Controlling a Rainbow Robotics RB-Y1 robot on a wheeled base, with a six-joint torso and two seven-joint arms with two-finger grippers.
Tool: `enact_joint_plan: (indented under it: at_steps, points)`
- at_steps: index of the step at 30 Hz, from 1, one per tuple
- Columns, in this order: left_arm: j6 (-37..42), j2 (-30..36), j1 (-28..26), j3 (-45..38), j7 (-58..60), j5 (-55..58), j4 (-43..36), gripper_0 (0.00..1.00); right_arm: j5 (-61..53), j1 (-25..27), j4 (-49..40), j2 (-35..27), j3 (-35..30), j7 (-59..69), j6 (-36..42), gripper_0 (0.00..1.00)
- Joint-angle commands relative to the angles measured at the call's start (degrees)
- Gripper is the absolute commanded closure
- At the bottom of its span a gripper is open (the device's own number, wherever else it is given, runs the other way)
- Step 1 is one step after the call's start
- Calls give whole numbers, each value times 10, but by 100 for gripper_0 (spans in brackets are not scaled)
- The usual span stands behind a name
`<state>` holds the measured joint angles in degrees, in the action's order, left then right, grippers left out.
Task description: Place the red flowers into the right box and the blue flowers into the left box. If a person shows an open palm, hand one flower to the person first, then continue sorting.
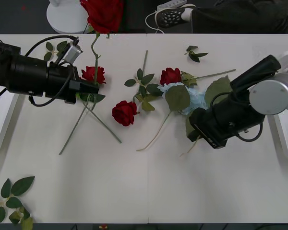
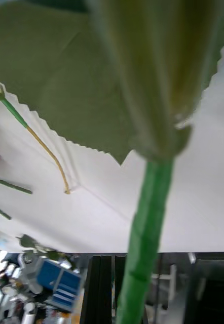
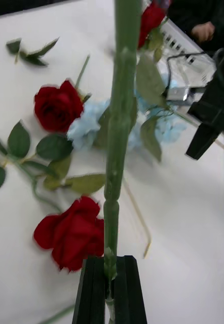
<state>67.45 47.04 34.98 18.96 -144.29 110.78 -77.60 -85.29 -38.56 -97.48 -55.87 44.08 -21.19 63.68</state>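
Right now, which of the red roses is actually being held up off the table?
The rose at the far table edge, its stem pinched in the left tool. The other roses lie loose on the table, except one in the right box.

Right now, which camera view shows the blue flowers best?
The front view: the blue flowers lie mid-table under broad leaves, just ahead of the right gripper. The left wrist view shows pale blue petals behind the stem that the left gripper pinches. The right wrist view gives a blurred close leaf and stem.
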Motion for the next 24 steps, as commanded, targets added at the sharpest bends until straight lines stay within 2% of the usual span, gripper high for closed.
enact_joint_plan:
  at_steps: [1,4,10,17,20,24]
  points:
    - [-62,-12,-39,-24,-10,87,-69,100,-19,-19,-22,-45,-79,-177,58,100]
    - [-109,-53,-52,-24,-2,126,-96,100,-31,-16,-22,-57,-125,-277,92,100]
    - [-194,-138,-50,-16,51,134,-134,100,-60,-15,-6,-76,-178,-411,103,100]
    - [-363,-218,-22,67,87,131,-168,100,-66,-3,68,-86,-178,-514,111,100]
    - [-399,-242,-13,93,88,131,-168,100,-67,5,97,-82,-171,-533,111,100]
    - [-449,-277,-5,133,87,139,-168,100,-68,6,157,-73,-124,-571,90,100]
